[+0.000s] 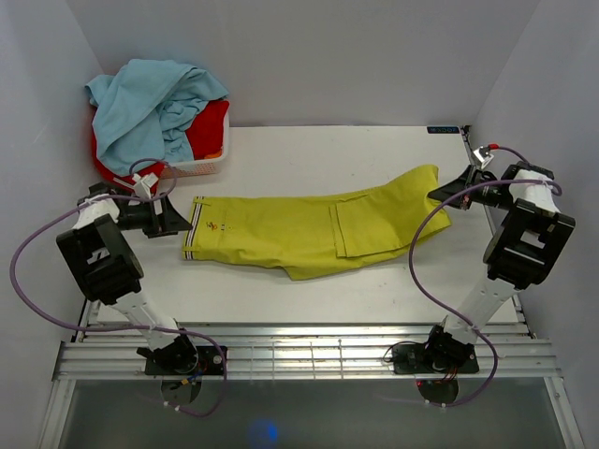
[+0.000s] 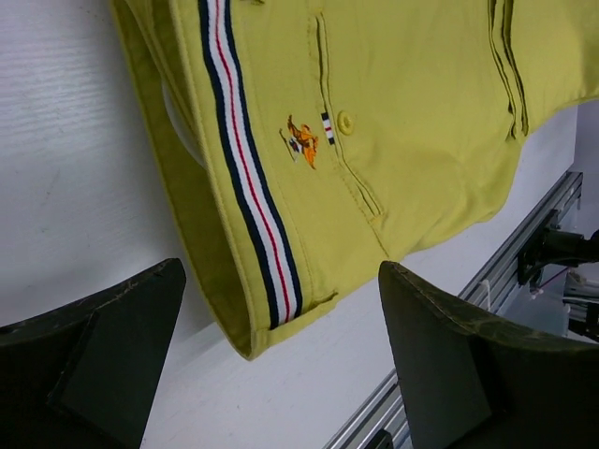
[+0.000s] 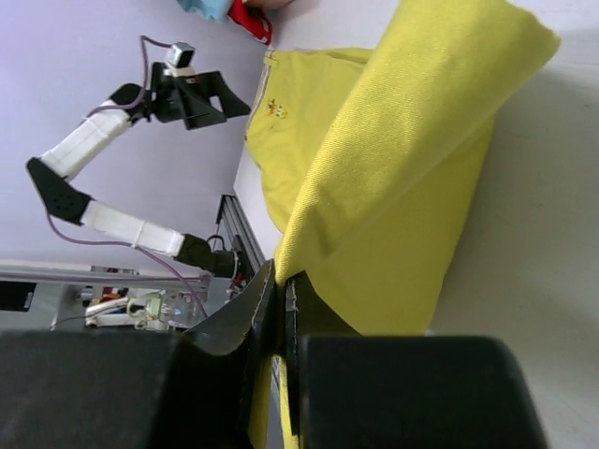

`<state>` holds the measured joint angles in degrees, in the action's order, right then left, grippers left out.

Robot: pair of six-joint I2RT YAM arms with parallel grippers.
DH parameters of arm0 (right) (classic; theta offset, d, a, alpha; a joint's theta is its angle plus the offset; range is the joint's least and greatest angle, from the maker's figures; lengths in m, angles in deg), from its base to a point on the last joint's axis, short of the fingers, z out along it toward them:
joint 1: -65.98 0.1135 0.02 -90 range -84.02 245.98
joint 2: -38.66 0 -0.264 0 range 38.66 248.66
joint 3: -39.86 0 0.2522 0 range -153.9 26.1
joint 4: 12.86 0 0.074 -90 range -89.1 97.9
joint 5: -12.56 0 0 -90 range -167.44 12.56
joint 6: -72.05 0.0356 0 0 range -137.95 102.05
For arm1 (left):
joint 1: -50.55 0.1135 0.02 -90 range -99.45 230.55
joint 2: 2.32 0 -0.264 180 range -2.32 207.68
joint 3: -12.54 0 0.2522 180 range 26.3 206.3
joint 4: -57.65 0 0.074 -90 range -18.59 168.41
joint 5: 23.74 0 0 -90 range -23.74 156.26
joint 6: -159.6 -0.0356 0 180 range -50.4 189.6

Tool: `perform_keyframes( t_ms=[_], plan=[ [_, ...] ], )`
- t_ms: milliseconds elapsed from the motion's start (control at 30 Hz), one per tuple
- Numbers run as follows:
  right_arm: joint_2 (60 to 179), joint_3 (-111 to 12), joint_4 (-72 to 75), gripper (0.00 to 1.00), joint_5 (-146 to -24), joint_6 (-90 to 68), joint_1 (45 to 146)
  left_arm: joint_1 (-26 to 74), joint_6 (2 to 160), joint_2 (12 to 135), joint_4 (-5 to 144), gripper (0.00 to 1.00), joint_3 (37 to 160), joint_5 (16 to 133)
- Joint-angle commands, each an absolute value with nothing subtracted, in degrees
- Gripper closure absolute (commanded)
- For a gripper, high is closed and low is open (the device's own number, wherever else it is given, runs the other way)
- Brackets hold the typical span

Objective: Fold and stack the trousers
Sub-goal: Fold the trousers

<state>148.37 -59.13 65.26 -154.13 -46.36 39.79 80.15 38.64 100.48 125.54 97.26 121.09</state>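
The yellow-green trousers [image 1: 309,229] lie across the table, waistband with striped band to the left, legs folded over each other and running right. My left gripper [image 1: 178,220] is open just left of the waistband; in the left wrist view the striped waistband corner [image 2: 281,290] sits between and beyond my two spread fingers [image 2: 440,355], untouched. My right gripper [image 1: 447,195] is shut on the leg end of the trousers; in the right wrist view the cloth [image 3: 393,187] is pinched between the closed fingers [image 3: 281,290] and drapes up from them.
A white basket [image 1: 201,168] at the back left holds a light blue garment [image 1: 150,103] and a red one [image 1: 206,126]. White walls enclose the table on three sides. A metal rail [image 1: 299,351] runs along the near edge.
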Motion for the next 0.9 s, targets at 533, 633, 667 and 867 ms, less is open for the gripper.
perform_keyframes(
  t_ms=[533, 633, 667, 867],
  plan=[
    [145.3, -61.61, 38.72, 0.92, -148.24, -14.11, 57.55, 76.65, 39.28, 104.82, 122.13, 0.19, 94.33, 125.15],
    [139.55, -53.71, 4.61, 0.92, -141.61, 13.93, 56.93, 76.74, 39.45, 103.94, 122.47, 0.18, 95.2, 123.57],
    [140.77, -59.54, 6.68, 0.92, -141.95, 14.56, 57.28, 76.65, 39.45, 103.59, 122.74, 0.19, 95.47, 123.04],
    [139.04, -55.05, -18.81, 0.92, -142.14, 39.04, 60.88, 76.47, 39.98, 103.23, 122.48, 0.26, 95.03, 124.09]
  ],
)
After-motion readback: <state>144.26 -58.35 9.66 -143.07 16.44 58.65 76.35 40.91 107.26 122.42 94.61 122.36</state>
